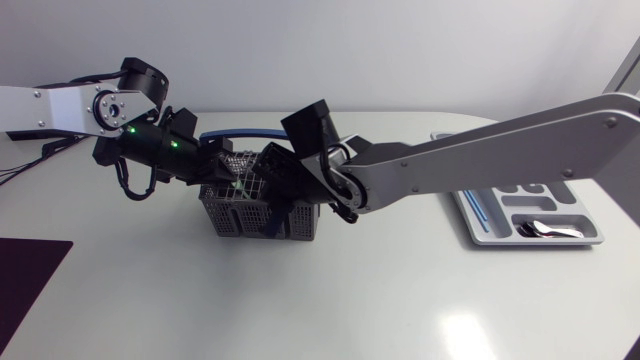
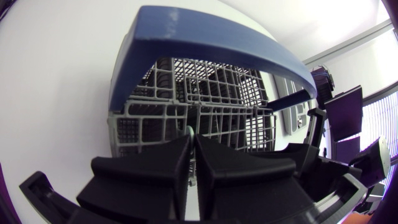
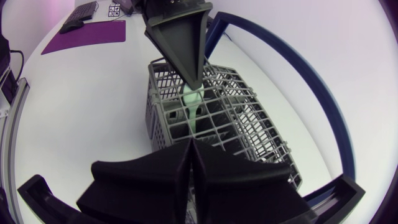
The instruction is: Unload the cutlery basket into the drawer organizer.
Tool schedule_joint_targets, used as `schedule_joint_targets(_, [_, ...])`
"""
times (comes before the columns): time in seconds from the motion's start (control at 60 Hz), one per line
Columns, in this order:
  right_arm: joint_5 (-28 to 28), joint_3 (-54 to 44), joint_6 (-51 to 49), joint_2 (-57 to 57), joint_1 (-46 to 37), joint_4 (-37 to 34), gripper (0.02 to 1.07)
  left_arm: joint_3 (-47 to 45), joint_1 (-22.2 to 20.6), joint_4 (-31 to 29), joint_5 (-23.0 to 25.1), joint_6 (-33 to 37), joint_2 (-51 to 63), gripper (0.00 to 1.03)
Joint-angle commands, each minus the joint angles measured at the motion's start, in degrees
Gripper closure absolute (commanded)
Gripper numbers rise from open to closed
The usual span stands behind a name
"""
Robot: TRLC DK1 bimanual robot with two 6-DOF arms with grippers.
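Cutlery basket [image 1: 250,218], grey wire mesh with an arched blue handle [image 1: 226,133], stands on the white table [image 1: 350,300] left of centre in the head view, with both arms meeting above it. Left gripper [image 1: 236,178] enters from the left side and points down into the cutlery basket. In the left wrist view its fingers [image 2: 155,168] lie almost together, with only a thin slit between them, and a pale green utensil [image 2: 188,129] is pinched at their tips. The right wrist view shows the same grasp from the opposite side: the left gripper's wedge tip sits on the upper end of the pale green utensil, which stands in one compartment of the basket with its lower part inside the mesh. Right gripper [image 3: 191,144] enters from the right side and hangs over the other end of the basket. Its fingers [image 3: 249,180] are pressed flat against each other and hold nothing. The two grippers are near each other but apart. Drawer organizer [image 1: 592,236], a pale grey tray with several compartments, lies well apart from the basket near the table's right edge, and a shiny metal piece [image 1: 547,230] rests in one of its wider compartments. A dark purple mat [image 1: 28,285] lies at the table's left front corner.
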Motion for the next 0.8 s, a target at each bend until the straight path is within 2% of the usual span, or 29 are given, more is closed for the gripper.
schedule_joint_targets(0.0, [1.01, 2.08, 0.38, 4.1, 0.53, -2.76, 1.01, -2.0, -0.09, -0.54, -0.73, 0.47, -0.36, 0.98])
schedule_joint_targets(0.783, [2.85, 4.19, 2.14, 8.76, 0.53, -8.03, 1.01, -0.42, 2.72, -0.8, -0.82, -0.49, -6.51, 0.98])
